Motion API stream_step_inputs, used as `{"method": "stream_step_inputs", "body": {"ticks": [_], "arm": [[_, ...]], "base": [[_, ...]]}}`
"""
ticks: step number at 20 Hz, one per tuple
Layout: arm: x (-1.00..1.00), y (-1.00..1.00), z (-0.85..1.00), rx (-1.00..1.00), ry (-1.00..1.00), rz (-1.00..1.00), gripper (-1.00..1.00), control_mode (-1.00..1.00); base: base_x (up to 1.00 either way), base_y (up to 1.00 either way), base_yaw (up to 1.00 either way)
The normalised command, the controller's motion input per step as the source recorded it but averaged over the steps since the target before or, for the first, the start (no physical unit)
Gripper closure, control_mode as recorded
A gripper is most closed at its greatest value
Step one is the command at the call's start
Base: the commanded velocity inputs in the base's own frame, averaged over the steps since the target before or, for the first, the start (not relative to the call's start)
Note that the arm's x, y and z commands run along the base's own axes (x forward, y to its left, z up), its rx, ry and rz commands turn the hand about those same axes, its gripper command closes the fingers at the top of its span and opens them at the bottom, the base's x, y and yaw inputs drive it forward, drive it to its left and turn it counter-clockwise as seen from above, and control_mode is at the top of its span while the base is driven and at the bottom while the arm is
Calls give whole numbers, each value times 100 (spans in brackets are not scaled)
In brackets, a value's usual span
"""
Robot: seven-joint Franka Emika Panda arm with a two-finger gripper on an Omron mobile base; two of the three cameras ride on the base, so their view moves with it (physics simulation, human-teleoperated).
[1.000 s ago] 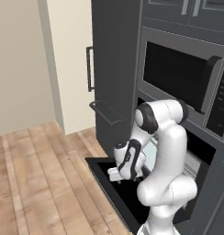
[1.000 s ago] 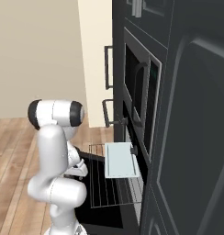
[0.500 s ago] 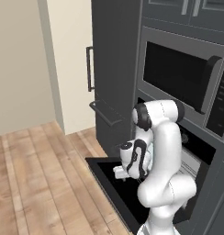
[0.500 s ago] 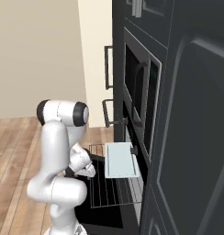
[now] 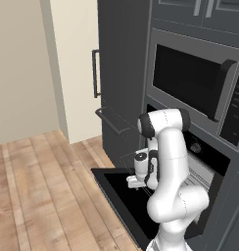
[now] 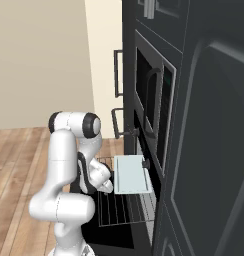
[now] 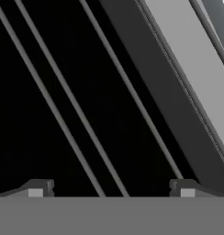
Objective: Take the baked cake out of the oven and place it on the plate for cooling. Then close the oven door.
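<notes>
the baked cake, which we cannot make out here and judge light and crumbly, best held by its rim, presumably sits past the wire rack [image 7: 86,114] where our gripper [image 7: 111,189] hovers, fingers spread wide and empty, above the lowered oven door [image 5: 119,193].

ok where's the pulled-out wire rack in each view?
Left base view: wire rack at centre, just left of the arm's wrist, above the open door.
Right base view: lower centre, right of the arm.
Hand view: diagonal wires across the dark middle.
Shared landmark: the dark open door beneath the rack.
</notes>
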Motion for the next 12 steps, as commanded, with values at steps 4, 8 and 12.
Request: {"method": "stream_step_inputs", "body": {"ticks": [4, 8, 12], "arm": [[29, -24, -37, -1, -8, -2, -100, -100], [33, -17, -35, -4, -7, -3, -100, -100], [42, -25, -33, -5, -6, -5, -100, -100]], "base": [[0, 0, 0], [0, 0, 0], [0, 0, 0]]}}
